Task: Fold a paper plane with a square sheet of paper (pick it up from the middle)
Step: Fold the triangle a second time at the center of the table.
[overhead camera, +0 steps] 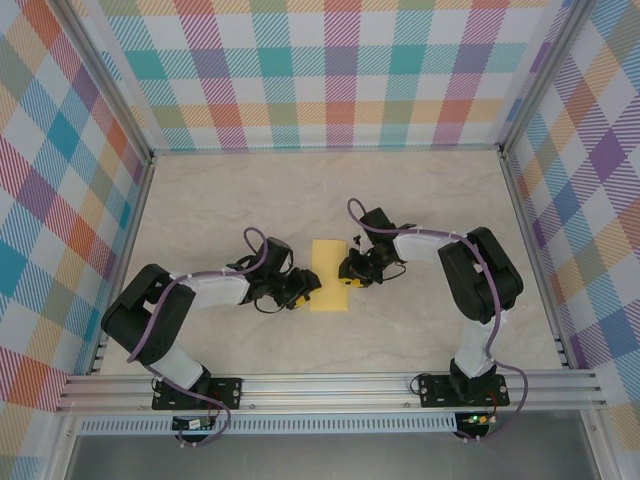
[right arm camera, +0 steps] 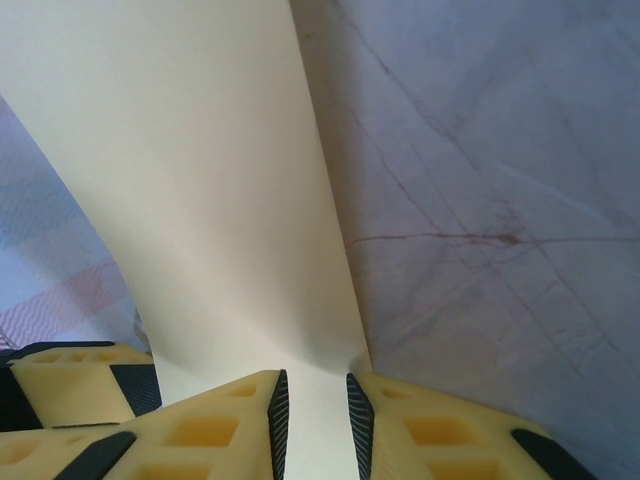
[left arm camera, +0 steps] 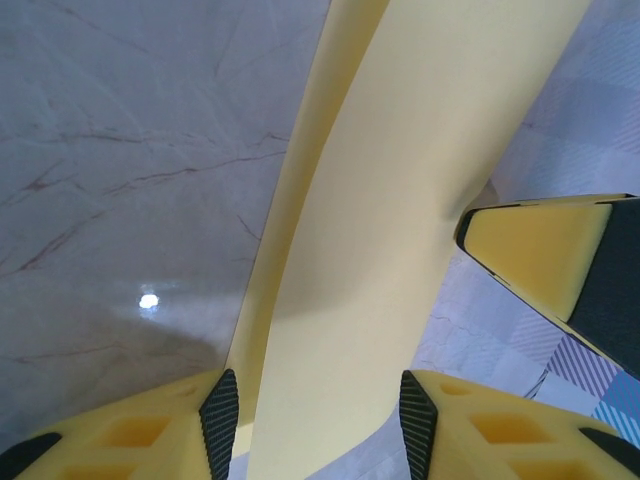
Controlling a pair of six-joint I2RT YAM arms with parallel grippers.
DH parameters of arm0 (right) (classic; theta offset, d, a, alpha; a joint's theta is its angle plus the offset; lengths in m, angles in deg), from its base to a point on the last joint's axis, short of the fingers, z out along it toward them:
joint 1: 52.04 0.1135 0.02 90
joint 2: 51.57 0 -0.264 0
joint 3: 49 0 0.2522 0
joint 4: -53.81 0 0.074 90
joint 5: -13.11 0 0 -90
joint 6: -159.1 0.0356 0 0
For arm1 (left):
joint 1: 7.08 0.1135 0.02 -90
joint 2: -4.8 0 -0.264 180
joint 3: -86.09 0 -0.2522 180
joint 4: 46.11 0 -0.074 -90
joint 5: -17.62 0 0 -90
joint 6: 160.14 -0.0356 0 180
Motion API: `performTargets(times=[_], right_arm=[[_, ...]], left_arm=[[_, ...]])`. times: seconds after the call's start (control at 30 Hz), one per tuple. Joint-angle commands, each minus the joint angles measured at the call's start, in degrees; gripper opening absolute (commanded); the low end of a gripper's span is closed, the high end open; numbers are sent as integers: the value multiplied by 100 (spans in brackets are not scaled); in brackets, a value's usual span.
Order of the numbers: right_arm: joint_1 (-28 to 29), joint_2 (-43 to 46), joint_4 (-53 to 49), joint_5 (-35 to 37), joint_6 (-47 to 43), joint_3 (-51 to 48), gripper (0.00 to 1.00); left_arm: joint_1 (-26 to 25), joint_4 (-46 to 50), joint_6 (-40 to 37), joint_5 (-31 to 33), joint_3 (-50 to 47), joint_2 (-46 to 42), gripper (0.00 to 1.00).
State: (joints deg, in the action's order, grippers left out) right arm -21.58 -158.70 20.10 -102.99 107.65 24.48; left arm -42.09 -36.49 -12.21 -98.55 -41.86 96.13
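**A:** Yellow fingers of the left gripper [left arm camera: 318, 425] stand fairly wide apart, with the square sheet of paper [left arm camera: 400, 200] rising between them.

**B:** And the right gripper [right arm camera: 315, 410]?

**A:** Its jaws are narrow, close on either side of the sheet. I cannot tell whether they truly pinch it.

**B:** Where does the sheet lie?

**A:** Mid-table [overhead camera: 250, 190], between both grippers. From above it looks like a narrow rectangle, perhaps folded.

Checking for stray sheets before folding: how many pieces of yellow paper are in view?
1: the sheet of paper in the middle of the table, between the left gripper and the right gripper. Another lying exactly beneath it would be hidden.
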Motion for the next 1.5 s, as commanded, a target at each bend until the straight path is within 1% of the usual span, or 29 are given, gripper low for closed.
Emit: performTargets(times=[0.0, 0.07, 0.33, 0.47, 0.57, 0.67, 0.77, 0.9, 0.97, 1.0, 1.07, 1.17, 1.23, 1.3, 1.33, 1.43, 1.47], right_arm=[[1, -317, -486, 362, -1, -274, 27], [1, -325, -439, 305, 35, -294, 27], [2, -239, -428, 226, 38, -229, 28], [-1, -58, -301, 119, 96, -268, 30], [-8, 52, -204, -33, 152, -243, 31], [-14, 144, -165, -79, 185, -204, 32], [-43, 139, -263, -68, 153, -110, 32], [-48, 110, -254, -161, 102, -72, 32], [-49, 91, -241, -176, 90, -66, 32], [-49, 100, -209, -200, 106, -74, 32], [-57, 122, -131, -273, 143, -84, 32], [-66, 296, -134, -296, 190, -101, 33], [-96, 502, -134, -270, 228, -151, 34], [-139, 698, -203, -187, 232, -187, 35], [-175, 834, -235, -123, 249, -229, 36], [-234, 1254, -238, 35, 245, -386, 38], [-233, 1386, -261, 88, 168, -415, 39]], left_arm=[[-86, -243, 97, -186, 48, 113, 48], [-86, -209, 102, -144, 55, 124, 48], [-85, -605, 223, -204, 0, 25, 45], [-85, -696, 298, -145, -14, 49, 45], [-85, -993, 402, -182, -93, 94, 44], [-83, -1013, 485, -77, -133, 102, 43], [-77, -1223, 547, 15, -214, 47, 48], [-33, -1083, 201, -27, -34, 173, 51], [-18, -1115, 82, -50, 72, 305, 50], [11, -1115, 45, -155, 169, 426, 49], [46, -961, 31, -296, 339, 586, 43], [70, -694, -24, -206, 365, 548, 32], [99, -150, -294, -44, 479, 450, 23], [112, 276, -547, 92, 609, 356, 9], [123, 456, -697, 99, 683, 332, 6], [139, 1160, -1230, 91, 1018, 361, 4], [143, 1352, -1354, 55, 1112, 387, 2]])
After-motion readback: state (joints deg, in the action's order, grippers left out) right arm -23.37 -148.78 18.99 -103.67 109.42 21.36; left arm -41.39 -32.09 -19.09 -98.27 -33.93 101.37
